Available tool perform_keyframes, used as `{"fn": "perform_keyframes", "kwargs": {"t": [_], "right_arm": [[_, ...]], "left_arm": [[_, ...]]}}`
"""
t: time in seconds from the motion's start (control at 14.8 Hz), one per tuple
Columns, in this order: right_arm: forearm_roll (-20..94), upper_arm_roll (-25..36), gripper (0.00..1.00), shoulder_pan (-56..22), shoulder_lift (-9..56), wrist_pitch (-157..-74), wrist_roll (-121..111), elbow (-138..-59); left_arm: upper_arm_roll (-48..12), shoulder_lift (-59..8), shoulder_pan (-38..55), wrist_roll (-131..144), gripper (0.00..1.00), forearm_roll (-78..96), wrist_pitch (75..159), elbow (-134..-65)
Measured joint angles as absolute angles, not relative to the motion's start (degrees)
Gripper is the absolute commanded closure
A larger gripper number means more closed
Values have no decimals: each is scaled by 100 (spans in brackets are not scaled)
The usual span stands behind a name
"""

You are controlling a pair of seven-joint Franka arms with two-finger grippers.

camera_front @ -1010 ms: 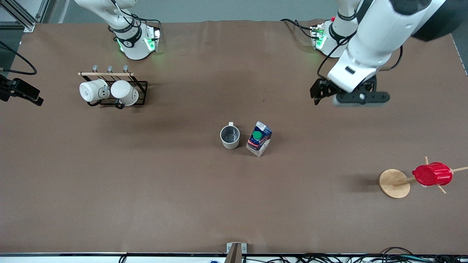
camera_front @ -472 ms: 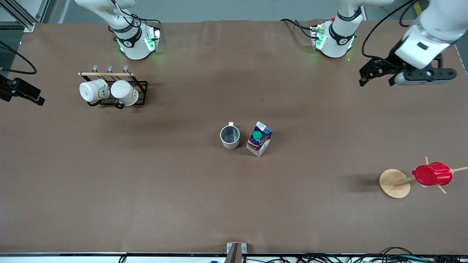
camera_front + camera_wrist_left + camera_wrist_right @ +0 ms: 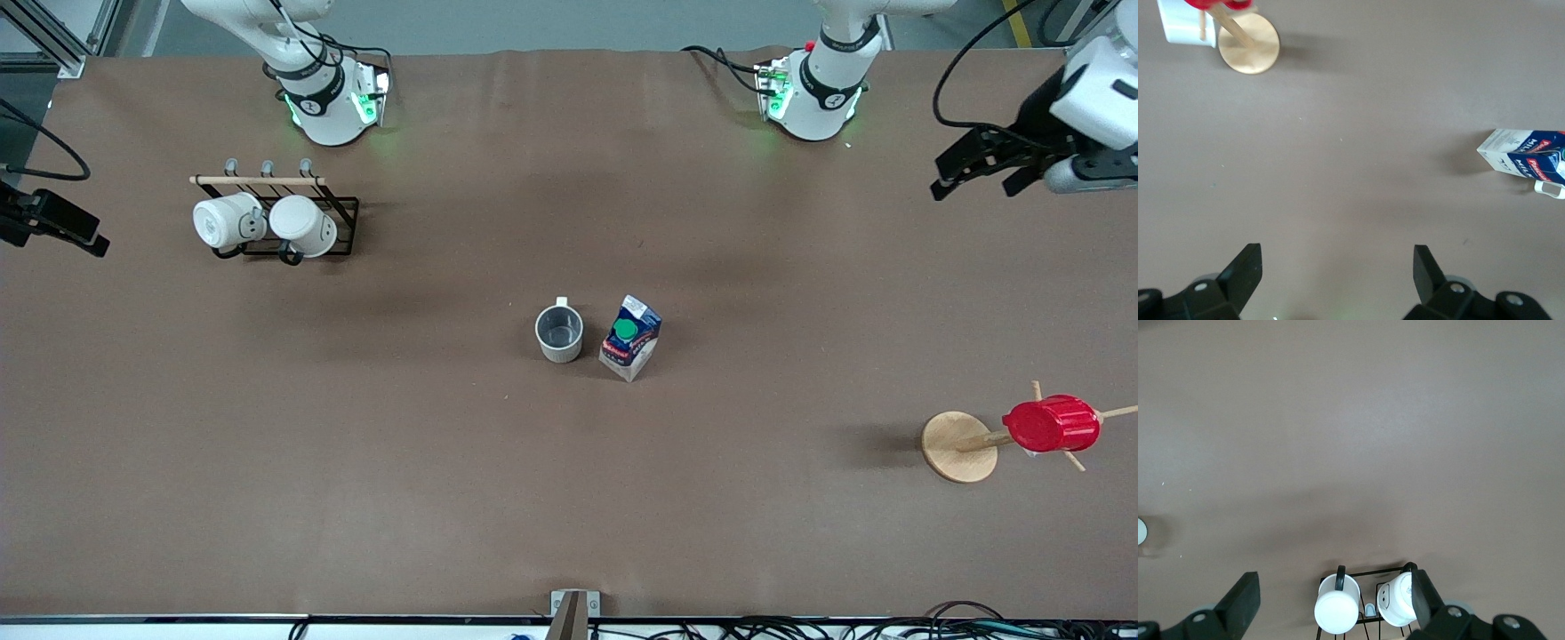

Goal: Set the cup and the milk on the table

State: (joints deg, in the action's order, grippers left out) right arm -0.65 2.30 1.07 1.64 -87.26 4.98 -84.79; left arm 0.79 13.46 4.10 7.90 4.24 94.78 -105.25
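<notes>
Cup and milk stand upright just beside each other near the middle of the table, the milk toward the left arm's end. Wide bare brown surface surrounds the pair on every side, and all table edges lie well apart from them.

Nearer the right arm's base, a black wire rack holds two white mugs. Toward the left arm's end and nearer the front camera, a wooden stand carries a red cup.

The cup is pale grey-beige with a dark grey inside and a small handle pointing toward the robots' bases. The milk is a dark blue and white gable-top carton with a round green cap and a red label.

The left end effector hangs over the table's edge at the left arm's end, well apart from both items, fingers spread wide and holding nothing. The right end effector, seen at the left edge of the front view, is over the rack, fingers likewise wide apart and empty.
</notes>
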Motion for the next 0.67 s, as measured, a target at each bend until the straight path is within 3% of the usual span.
{"fn": "perform_keyframes", "kwargs": {"t": [0.67], "right_arm": [[-62,231,0,107,164,-8725,497,-8479]], "left_arm": [[79,714,390,422,0,196,8927,-9510]]}}
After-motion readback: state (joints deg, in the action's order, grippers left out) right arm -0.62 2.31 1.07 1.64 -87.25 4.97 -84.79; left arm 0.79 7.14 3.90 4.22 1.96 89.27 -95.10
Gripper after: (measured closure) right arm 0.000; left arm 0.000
